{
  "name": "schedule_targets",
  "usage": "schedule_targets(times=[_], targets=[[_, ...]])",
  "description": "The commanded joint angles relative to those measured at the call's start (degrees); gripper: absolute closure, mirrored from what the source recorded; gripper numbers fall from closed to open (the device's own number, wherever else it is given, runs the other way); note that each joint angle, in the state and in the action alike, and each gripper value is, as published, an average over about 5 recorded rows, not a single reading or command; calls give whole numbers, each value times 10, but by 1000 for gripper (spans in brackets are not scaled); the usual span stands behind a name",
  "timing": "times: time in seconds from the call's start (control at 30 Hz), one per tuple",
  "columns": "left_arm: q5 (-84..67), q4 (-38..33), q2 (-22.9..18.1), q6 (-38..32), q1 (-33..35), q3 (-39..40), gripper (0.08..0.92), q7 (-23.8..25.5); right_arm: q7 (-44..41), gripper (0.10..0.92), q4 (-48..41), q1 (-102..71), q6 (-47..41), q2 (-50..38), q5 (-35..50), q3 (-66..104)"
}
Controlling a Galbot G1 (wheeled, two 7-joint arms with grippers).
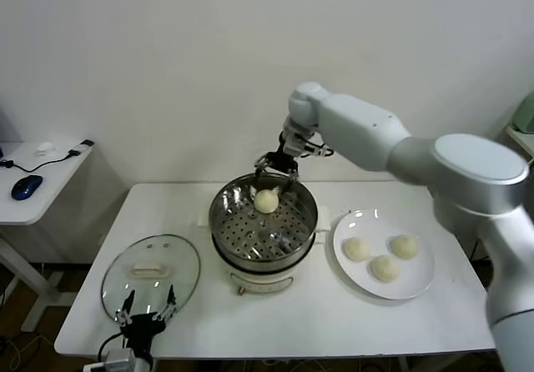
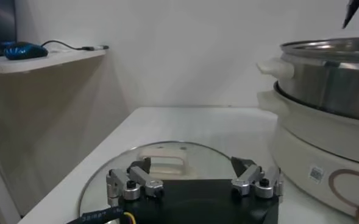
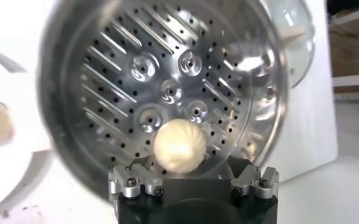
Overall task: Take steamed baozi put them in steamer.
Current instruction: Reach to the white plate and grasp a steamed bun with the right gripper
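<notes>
The steamer [image 1: 219, 222] is a shiny steel pot on a white base at the table's middle. One cream-white baozi [image 1: 265, 200] lies on its perforated tray, toward the far side. My right gripper [image 1: 274, 174] hangs open just above that bun at the far rim, holding nothing. In the right wrist view the baozi [image 3: 178, 146] shows free between the spread fingers [image 3: 136, 176], with the steamer tray [image 3: 167, 73] behind it. Three more baozi [image 1: 385, 267] sit on the white plate [image 1: 417, 284]. My left gripper [image 1: 148, 312] is parked open at the front left.
A glass lid [image 1: 150, 259] with a white handle lies flat at the front left, just under my left gripper [image 2: 191, 164]. The steamer's white base [image 2: 325, 146] stands to its right. A side desk with a blue mouse [image 1: 27, 186] is at the left.
</notes>
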Motion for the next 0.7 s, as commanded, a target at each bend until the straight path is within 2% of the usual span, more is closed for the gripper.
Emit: schedule_targets(times=[0.03, 0.33, 0.47, 0.7], targets=[[0, -5, 2, 0, 0, 1, 177, 0, 10, 203, 163, 165, -317, -187, 199, -239], [-1, -4, 3, 0, 1, 0, 177, 1, 57, 203, 322, 178, -535, -303, 219, -344], [-2, -5, 4, 0, 3, -2, 177, 1, 84, 203, 331, 138, -586, -312, 213, -329], [-3, -4, 3, -1, 7, -4, 177, 1, 119, 203, 304, 24, -627, -314, 200, -248]])
